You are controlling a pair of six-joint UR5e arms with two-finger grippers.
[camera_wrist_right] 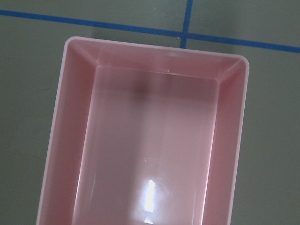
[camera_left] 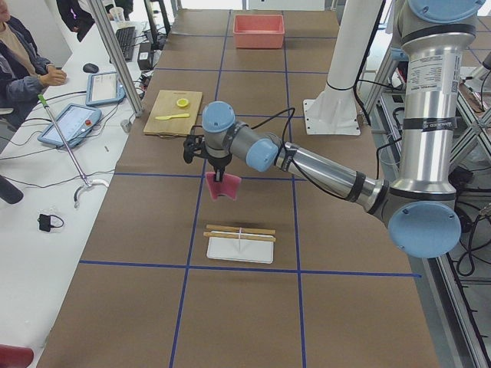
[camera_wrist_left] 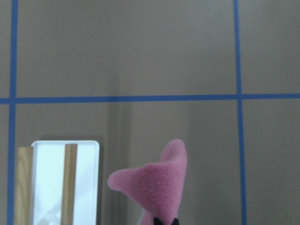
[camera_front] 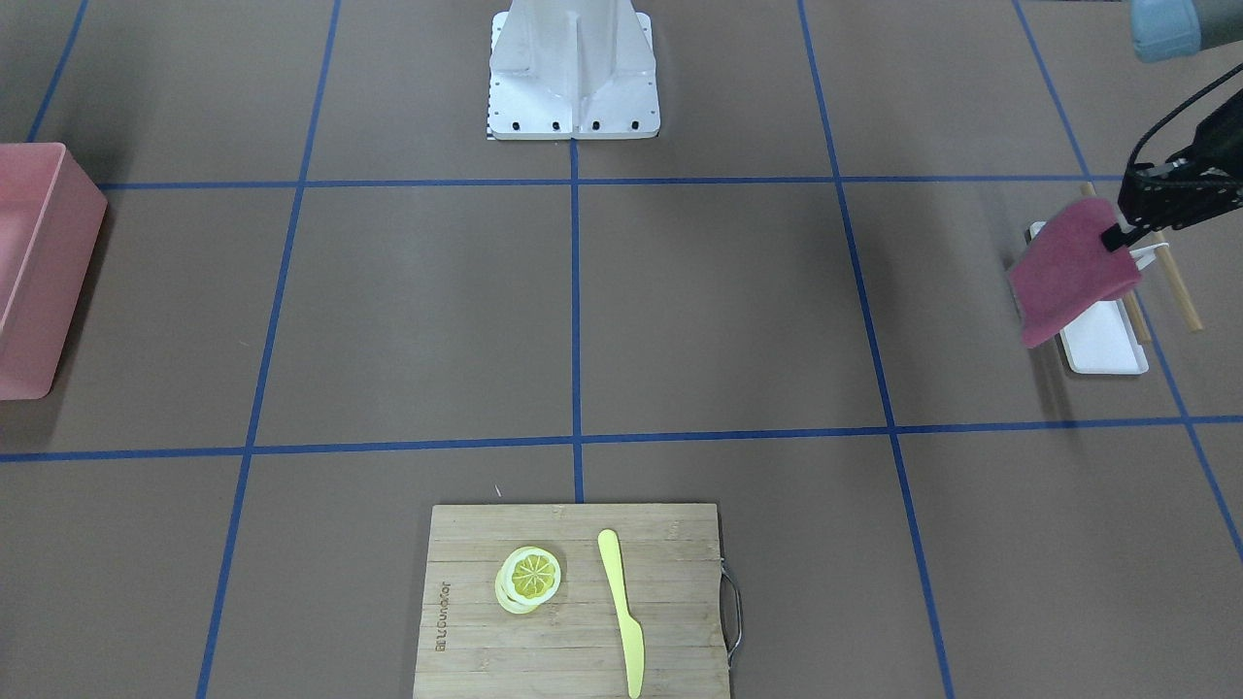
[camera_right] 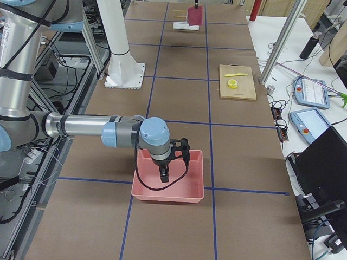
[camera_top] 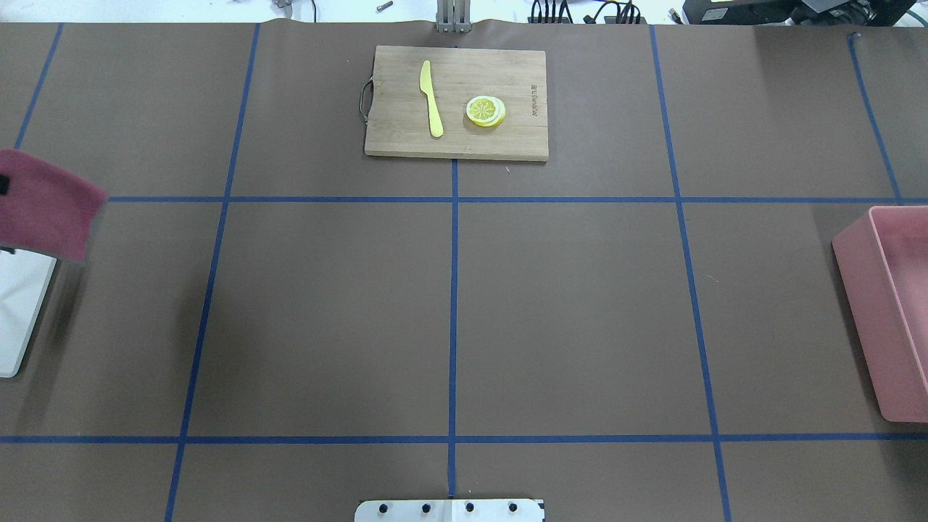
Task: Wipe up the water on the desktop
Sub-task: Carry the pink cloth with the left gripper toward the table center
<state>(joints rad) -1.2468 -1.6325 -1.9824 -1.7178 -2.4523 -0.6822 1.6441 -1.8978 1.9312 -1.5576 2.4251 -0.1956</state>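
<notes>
The desktop (camera_front: 719, 311) is a flat brown surface marked off by blue tape lines; I see no water on it. My left gripper (camera_front: 1115, 238) is shut on a maroon cloth (camera_front: 1068, 272) and holds it in the air, hanging above a white tray (camera_front: 1107, 340) at the robot's left end of the table. The cloth also shows in the overhead view (camera_top: 43, 214) and in the left wrist view (camera_wrist_left: 154, 183). My right gripper (camera_right: 164, 174) hangs over a pink bin (camera_right: 168, 189). It shows only in the exterior right view, so I cannot tell whether it is open or shut.
Wooden sticks (camera_front: 1180, 286) lie across the white tray. A bamboo cutting board (camera_front: 466, 621) at the far middle carries a yellow knife (camera_front: 621, 607) and lemon slices (camera_front: 529, 578). The pink bin (camera_top: 892, 304) stands at the right end. The robot base plate (camera_front: 573, 121) is at the near middle.
</notes>
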